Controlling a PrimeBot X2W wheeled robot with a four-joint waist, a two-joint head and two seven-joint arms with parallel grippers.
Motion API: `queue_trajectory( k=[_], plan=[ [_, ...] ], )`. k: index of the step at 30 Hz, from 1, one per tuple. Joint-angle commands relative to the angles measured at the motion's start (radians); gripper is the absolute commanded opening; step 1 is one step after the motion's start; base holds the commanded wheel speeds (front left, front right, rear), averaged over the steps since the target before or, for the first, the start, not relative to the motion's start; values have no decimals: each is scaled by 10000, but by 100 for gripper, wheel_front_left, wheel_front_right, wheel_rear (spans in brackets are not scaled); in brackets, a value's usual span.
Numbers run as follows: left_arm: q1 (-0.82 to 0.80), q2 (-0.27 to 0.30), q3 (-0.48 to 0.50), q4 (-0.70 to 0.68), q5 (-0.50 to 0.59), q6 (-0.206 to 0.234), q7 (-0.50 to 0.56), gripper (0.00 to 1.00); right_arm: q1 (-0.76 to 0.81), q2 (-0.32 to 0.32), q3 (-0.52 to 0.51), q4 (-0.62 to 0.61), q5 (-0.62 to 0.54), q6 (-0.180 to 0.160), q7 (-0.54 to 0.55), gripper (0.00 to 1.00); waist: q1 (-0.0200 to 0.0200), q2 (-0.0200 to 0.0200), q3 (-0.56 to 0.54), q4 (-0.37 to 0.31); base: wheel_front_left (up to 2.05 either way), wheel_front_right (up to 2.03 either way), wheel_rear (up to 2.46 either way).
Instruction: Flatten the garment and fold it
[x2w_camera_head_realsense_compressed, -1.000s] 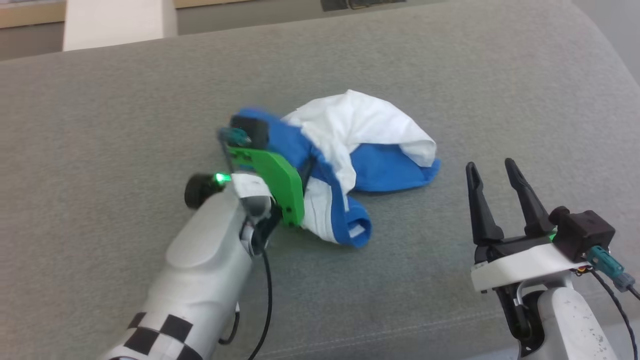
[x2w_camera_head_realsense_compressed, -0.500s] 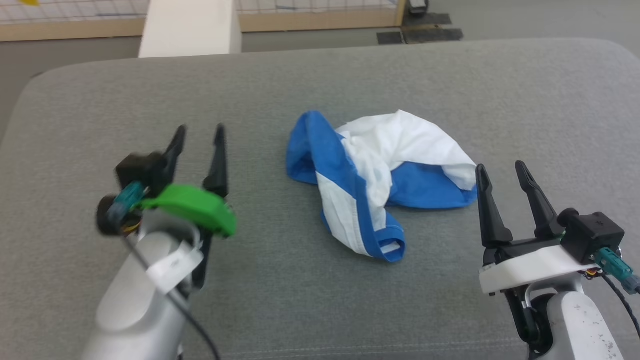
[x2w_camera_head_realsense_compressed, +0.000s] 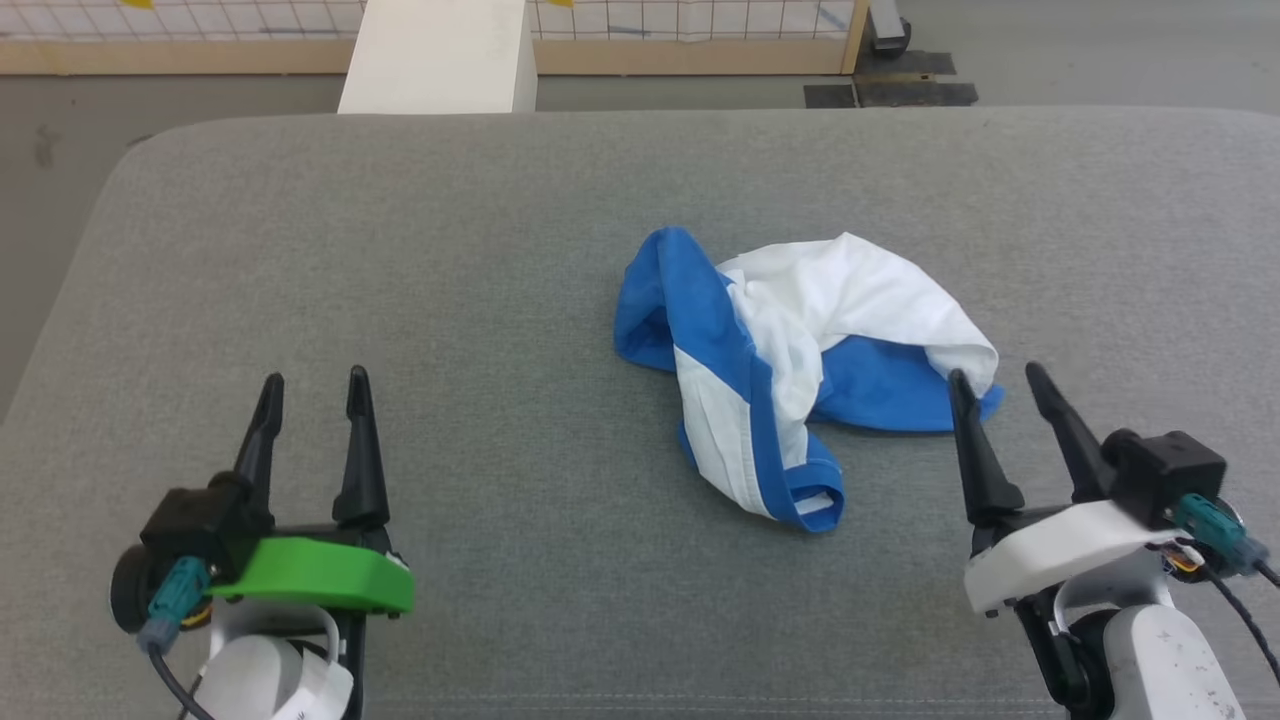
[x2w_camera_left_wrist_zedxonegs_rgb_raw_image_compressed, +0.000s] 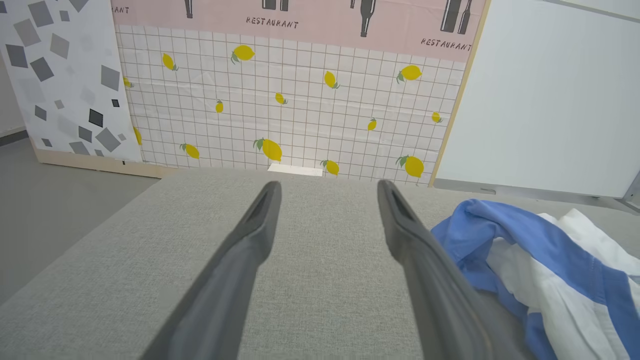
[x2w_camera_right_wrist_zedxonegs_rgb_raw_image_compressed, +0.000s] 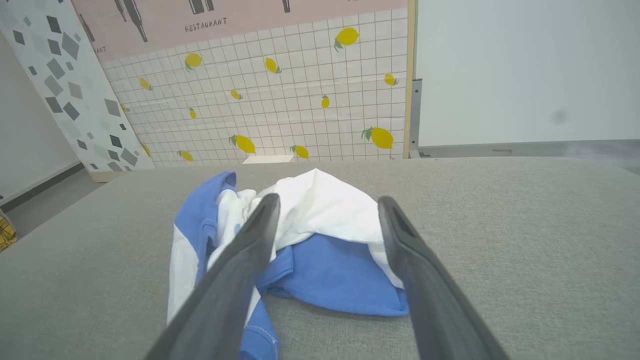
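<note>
Head view: the garment (x2w_camera_head_realsense_compressed: 860, 290) lies crumpled right of centre on the grey cushion (x2w_camera_head_realsense_compressed: 400, 250). The left gripper (x2w_camera_head_realsense_compressed: 315, 378) at lower left and the right gripper (x2w_camera_head_realsense_compressed: 997, 372) at lower right are both spread apart, holding nothing.

Left wrist view: parted fingers (x2w_camera_left_wrist_zedxonegs_rgb_raw_image_compressed: 250, 250) frame bare cushion, with the garment at lower right.

Right wrist view: parted fingers (x2w_camera_right_wrist_zedxonegs_rgb_raw_image_compressed: 400, 250) frame the garment at centre.
</note>
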Motion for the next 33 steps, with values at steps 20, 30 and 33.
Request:
queue_trajectory(
  k=[20, 30, 33],
  plan=[
    [-627, -1339, 669, -105, 1028, -1243, -45, 100, -3156, 1, -233, 4013, -2134, -15, 4988, 100, 0, -1, 1570, 1131, 0, 0, 0],
    [-624, -1415, 735, 47, 1117, -1359, -45, 100, -3417, 1, -121, 4216, -2185, -15, 5432, 0, 0, -1, 1547, 1187, 0, 0, 0],
    [-506, -1418, 738, 140, 1095, -1319, -45, 100, -3072, 1, -567, 3728, -1929, -15, 4669, 0, 0, -1, 1296, 1095, 0, 0, 0]
  ],
)
